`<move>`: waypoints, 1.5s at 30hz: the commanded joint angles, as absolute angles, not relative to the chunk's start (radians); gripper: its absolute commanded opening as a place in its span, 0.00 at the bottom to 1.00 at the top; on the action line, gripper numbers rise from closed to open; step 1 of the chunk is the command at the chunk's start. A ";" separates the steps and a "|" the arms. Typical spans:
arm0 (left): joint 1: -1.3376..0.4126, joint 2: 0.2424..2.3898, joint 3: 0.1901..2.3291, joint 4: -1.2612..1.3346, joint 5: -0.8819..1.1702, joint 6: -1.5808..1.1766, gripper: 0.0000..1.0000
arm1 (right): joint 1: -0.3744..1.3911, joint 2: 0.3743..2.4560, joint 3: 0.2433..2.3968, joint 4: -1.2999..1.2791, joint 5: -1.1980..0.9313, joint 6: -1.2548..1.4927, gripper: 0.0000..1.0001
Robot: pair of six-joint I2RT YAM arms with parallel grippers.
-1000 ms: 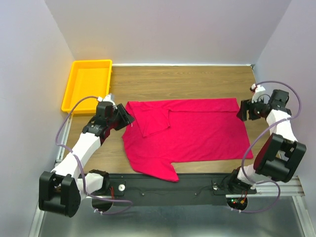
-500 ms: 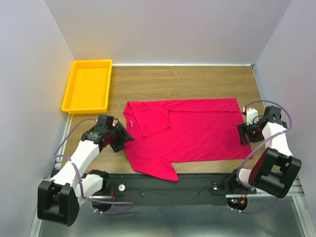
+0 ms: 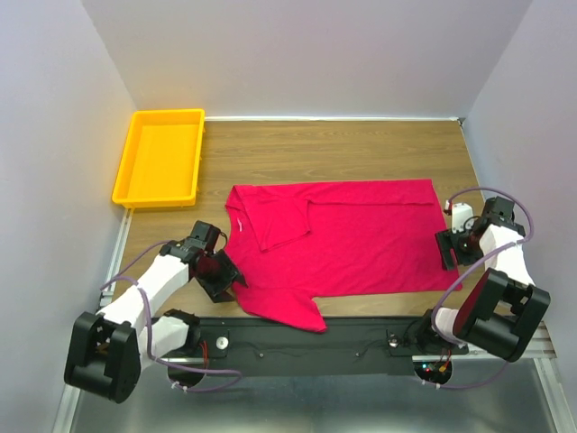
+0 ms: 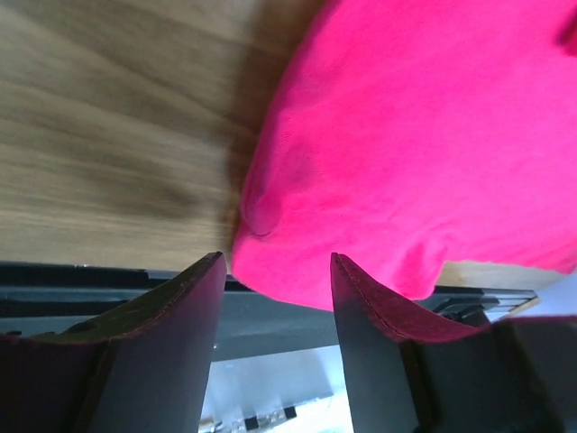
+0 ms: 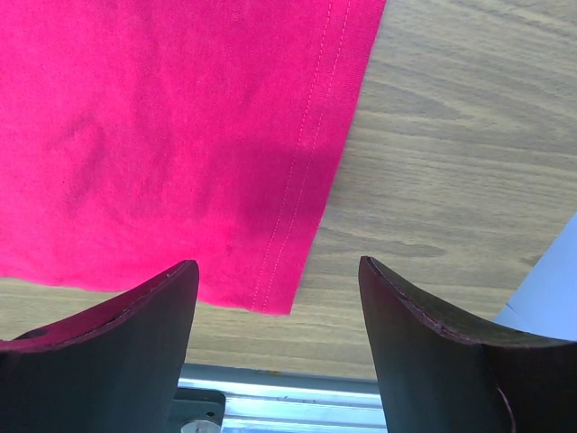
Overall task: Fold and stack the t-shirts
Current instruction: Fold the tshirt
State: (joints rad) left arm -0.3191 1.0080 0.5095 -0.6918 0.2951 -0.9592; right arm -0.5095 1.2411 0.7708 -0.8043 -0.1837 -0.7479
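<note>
The crimson t-shirt lies spread flat on the wooden table, one sleeve folded in over its far-left part and the other sleeve reaching the near rail. My left gripper is at the shirt's near-left edge. In the left wrist view its jaws stand open, with the rounded edge of the t-shirt just past the fingertips and nothing between them. My right gripper is at the near-right corner. It is open in the right wrist view, the stitched hem corner lying between the fingers and untouched.
A yellow plastic tray stands at the far left of the table. The black and metal rail runs along the near edge, right behind both grippers. Walls close in on both sides.
My left gripper has slid down the shirt's left side from near the collar to the near-left edge. My right gripper has come from the far-right corner toward the near-right corner. The shirt has not moved.
</note>
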 commanded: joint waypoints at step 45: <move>-0.376 1.112 0.597 -0.574 0.284 -0.836 0.00 | -0.678 1.339 0.699 -0.854 -0.103 -0.822 0.43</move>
State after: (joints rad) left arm -0.3733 1.1282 0.6044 -0.5808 0.2775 -0.8562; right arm -0.6510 1.3159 0.6888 -0.8398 -0.0864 -0.7830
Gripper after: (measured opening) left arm 0.040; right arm 0.446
